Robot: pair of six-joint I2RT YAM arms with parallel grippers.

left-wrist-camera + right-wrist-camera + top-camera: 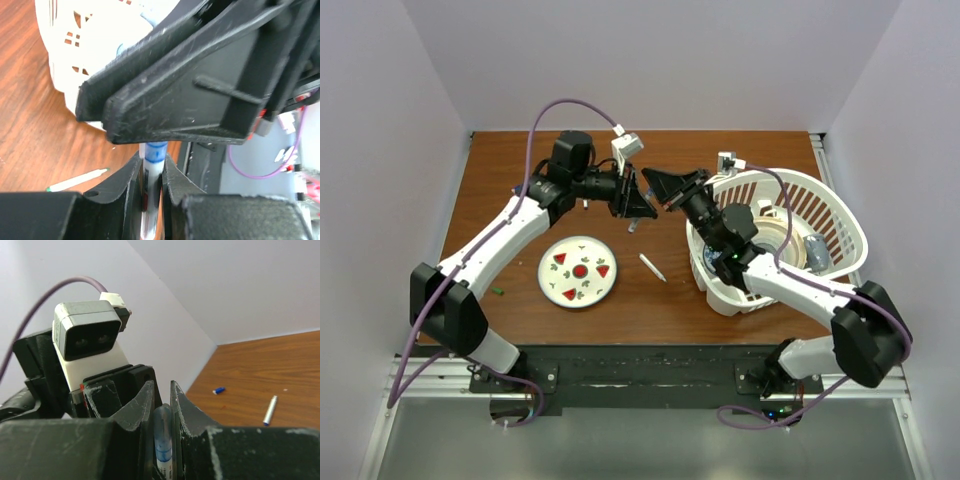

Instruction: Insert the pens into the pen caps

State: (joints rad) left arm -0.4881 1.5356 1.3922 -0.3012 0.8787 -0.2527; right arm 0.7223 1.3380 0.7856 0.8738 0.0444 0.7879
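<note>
A white pen (pixel 151 172) with a blue band stands between the fingers of my left gripper (pixel 152 159), which is shut on its barrel. Its upper end sits in a translucent blue pen cap (pixel 163 432), and my right gripper (pixel 161 387) is shut on that cap. In the top view the left gripper (pixel 642 205) and right gripper (pixel 665 190) meet tip to tip above the table's middle. Another white pen (pixel 653 267), green-tipped (pixel 77 180), lies on the wood. A loose blue cap (pixel 218 390) and a third pen (pixel 270 410) lie further off. A small green cap (pixel 497 292) lies near the left arm.
A round white plate (pixel 578 271) with red marks sits front left of centre. A white slotted basket (pixel 840 225) holding a tape roll and other items stands at the right, close beside the right arm. White walls enclose the table.
</note>
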